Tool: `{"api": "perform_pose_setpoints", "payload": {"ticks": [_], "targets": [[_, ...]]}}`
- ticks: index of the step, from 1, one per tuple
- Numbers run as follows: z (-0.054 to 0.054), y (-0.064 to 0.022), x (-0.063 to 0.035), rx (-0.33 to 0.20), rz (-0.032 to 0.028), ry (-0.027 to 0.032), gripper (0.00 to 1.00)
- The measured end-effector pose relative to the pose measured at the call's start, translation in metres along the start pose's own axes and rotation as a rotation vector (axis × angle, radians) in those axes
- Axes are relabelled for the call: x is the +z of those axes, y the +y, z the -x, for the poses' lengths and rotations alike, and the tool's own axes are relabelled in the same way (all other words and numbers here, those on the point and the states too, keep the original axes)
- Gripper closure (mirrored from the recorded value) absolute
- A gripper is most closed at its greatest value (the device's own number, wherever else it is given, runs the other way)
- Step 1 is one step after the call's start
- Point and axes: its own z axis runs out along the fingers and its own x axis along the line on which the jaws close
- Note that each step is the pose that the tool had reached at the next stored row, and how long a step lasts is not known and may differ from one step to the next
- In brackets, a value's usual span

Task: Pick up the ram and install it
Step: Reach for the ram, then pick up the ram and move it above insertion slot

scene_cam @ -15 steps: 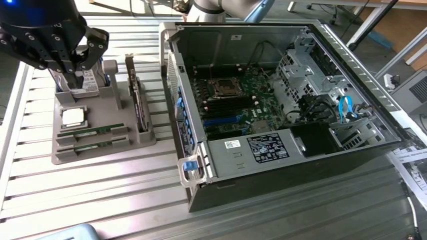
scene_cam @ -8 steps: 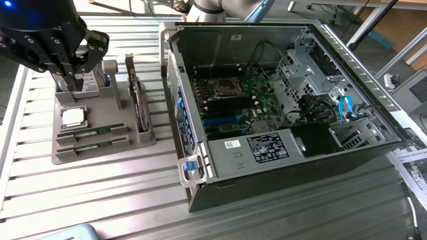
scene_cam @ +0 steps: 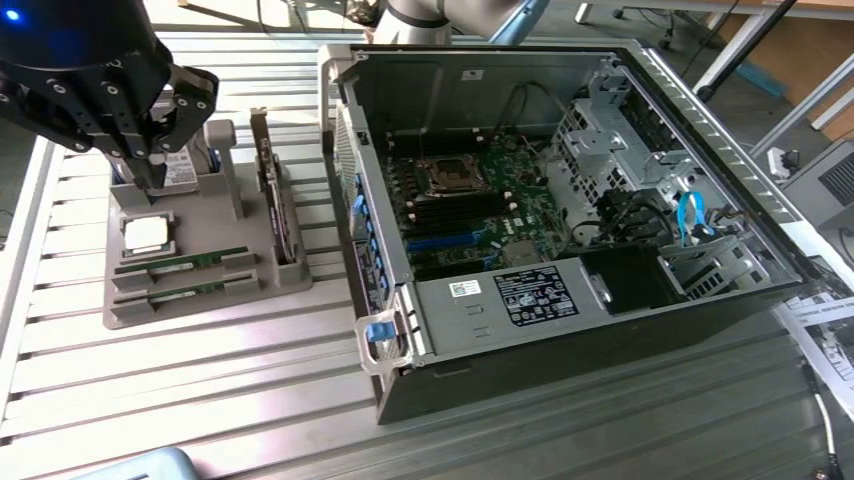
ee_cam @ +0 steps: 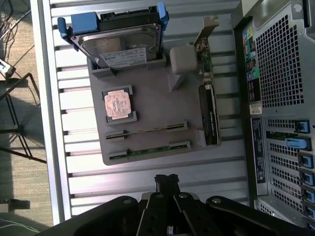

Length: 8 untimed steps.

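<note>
Green ram (scene_cam: 180, 262) stands on edge in a grey fixture tray (scene_cam: 134, 318) while the clenched, empty gripper (scene_cam: 156, 165) hangs close by.
In the exterior view the stick sits at six o'clock from the silver CPU (scene_cam: 147, 233), with a twin stick (scene_cam: 171, 292) just beyond. The gripper shows at twelve o'clock and the open computer case (scene_cam: 441, 90) at three. The board looks light, stiff and thin, and probably fragile at its chips. The bare mid-span between its end supports seems the safest hold, pinched across the flat faces.
</note>
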Motion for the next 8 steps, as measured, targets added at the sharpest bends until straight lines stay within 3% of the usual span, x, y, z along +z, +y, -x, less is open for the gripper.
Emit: {"api": "perform_pose_setpoints", "payload": {"ticks": [8], "targets": [[0.0001,-0.0013,0.0000,0.000,0.0000,0.0000,0.89]]}}
